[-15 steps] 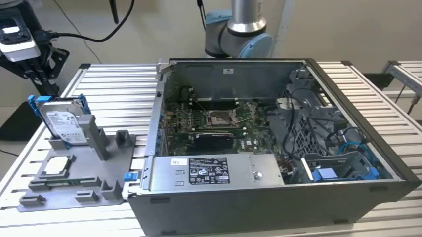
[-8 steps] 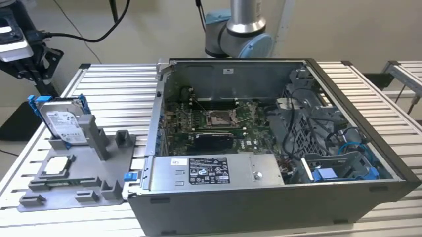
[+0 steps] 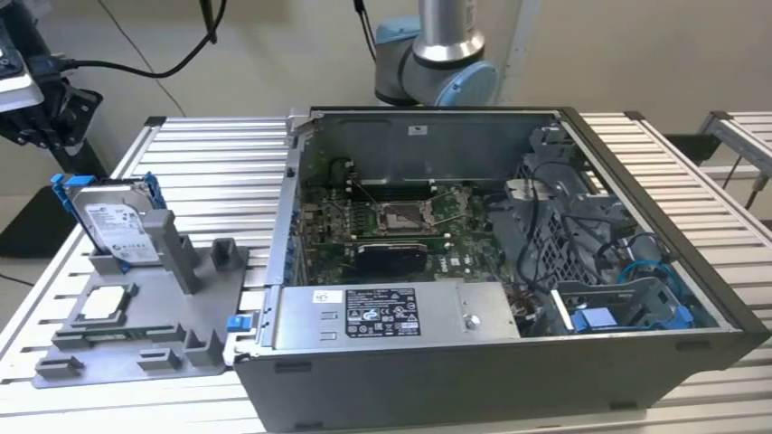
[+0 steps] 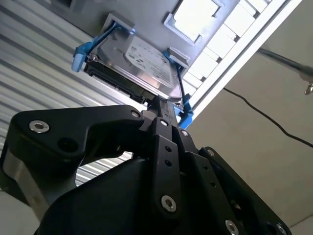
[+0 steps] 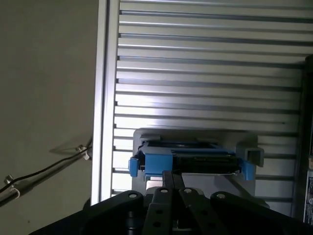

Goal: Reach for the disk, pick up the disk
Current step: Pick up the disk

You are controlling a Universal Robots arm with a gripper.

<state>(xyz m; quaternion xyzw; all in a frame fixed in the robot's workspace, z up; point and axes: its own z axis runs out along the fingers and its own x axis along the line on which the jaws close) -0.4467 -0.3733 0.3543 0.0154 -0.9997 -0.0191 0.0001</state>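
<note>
Silver-grey disk [image 3: 111, 221] in a blue bracket stands on edge in a grey holder [image 3: 181, 262] on the slatted surface [image 3: 217, 172], at the exterior view's left beside the open computer case [image 3: 507, 362]. In both wrist views the fingers [image 4: 157, 122] [image 5: 168, 182] are pressed together, gripping nothing, tips just beside the disk's edge.

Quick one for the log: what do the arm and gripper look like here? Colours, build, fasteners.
In the exterior view the arm is a silver tube with grey joint housings and light-blue caps. In both wrist views the gripper is matte black, built from flat, rounded link plates set side by side and pinned with silver screw heads.
</note>
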